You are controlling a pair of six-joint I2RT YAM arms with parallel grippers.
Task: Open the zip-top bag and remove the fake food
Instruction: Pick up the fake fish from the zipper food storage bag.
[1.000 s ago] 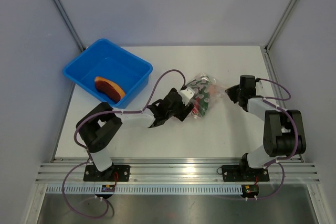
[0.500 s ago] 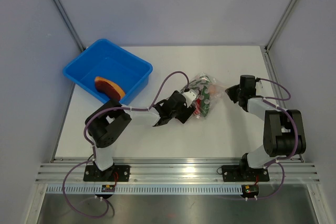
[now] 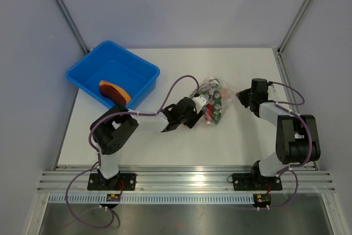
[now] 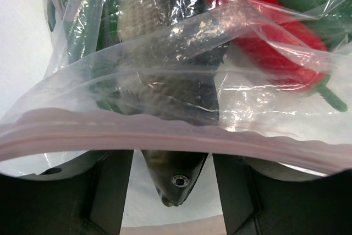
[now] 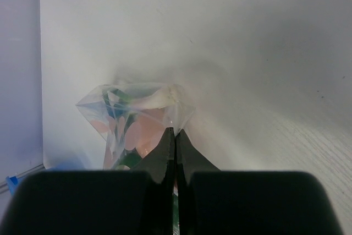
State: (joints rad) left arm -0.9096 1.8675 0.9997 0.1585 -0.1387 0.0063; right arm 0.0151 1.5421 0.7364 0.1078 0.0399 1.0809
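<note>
Left claw (image 4: 171, 205) astride fish (image 4: 165, 94) at bag (image 4: 82, 136) mouth

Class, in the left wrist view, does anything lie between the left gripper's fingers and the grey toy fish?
Nothing visible: the grey toy fish pokes its bare head past the pinkish zip strip of the clear crinkly zip-top bag, right between the fingers of the left gripper. Plastic covers only its body.

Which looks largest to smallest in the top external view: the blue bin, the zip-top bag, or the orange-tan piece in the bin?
1. blue bin
2. zip-top bag
3. orange-tan piece
No two look alike.
</note>
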